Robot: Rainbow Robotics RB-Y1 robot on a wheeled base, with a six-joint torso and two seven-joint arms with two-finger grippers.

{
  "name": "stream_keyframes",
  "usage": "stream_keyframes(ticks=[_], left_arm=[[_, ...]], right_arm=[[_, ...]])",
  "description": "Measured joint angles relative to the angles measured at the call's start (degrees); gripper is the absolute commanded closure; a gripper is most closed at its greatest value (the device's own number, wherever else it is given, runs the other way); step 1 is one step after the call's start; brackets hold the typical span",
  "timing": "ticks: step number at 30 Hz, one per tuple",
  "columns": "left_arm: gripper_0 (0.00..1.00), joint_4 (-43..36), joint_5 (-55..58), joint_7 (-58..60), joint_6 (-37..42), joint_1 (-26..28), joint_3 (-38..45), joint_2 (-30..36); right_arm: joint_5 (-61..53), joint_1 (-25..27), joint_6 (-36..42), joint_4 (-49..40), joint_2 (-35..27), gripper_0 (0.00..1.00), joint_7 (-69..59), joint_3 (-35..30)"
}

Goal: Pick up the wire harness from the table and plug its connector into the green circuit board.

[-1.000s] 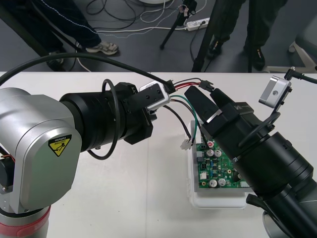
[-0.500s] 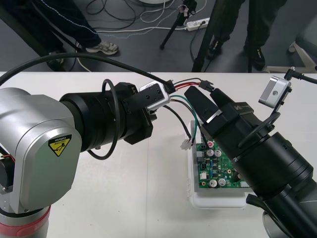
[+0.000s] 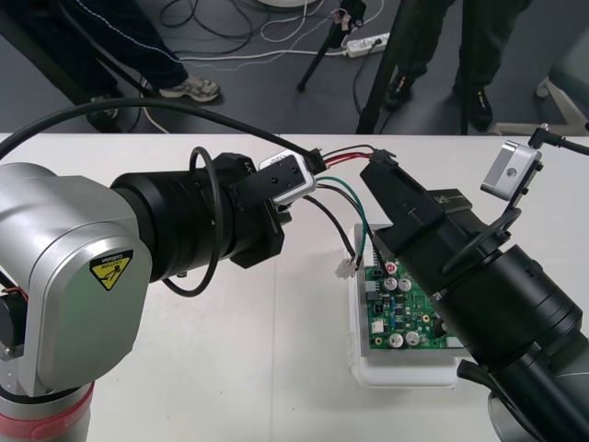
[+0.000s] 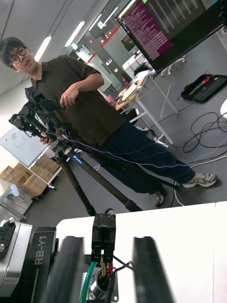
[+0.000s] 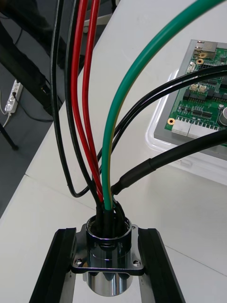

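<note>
- The socket (image 5: 108, 253) of the harness (image 3: 342, 189) is clamped by the left pincer (image 5: 107, 234): both fingers are pressed against its flange, and the red, black and green wires (image 5: 94, 118) come out from between them.
- The right pincer (image 4: 108, 240) is placed close in front of the left one. Its fingers are partly closed, one on each side of the black plug (image 4: 103, 236). A narrow gap is seen on both sides, so the plug is judged as not yet pinched.
- The plug is seen nearer to one finger than to the other. If the fingers are closed like this, it may be pushed aside or turned, and a crooked grasp would result.
- Between the two pincers the wires are bowed. If the pincers are moved too far apart, the wires may be pulled tight and the plug dragged out of the grasp.
- A small white connector (image 3: 345, 269) on a black branch is seen below the gap between the pincers, just beside the green circuit board (image 3: 405, 308). It may be caught on the board's parts.
- The board is laid on its white base (image 3: 405, 373) on the tabletop (image 3: 276, 368), beneath the wrist of the right pincer and partly covered by it. The plug is not in it, and the alignment may be misjudged.
</note>
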Motion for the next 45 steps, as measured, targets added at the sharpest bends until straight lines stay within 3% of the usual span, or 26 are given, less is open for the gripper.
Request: stream_keyframes(ticks=[45], left_arm=[[1.0, 0.0, 0.0, 0.0, 0.0, 0.0, 0.0, 0.0]], right_arm=[[0.9, -0.2, -1.1, 0.0, 0.0, 1.0, 0.0, -0.5]])
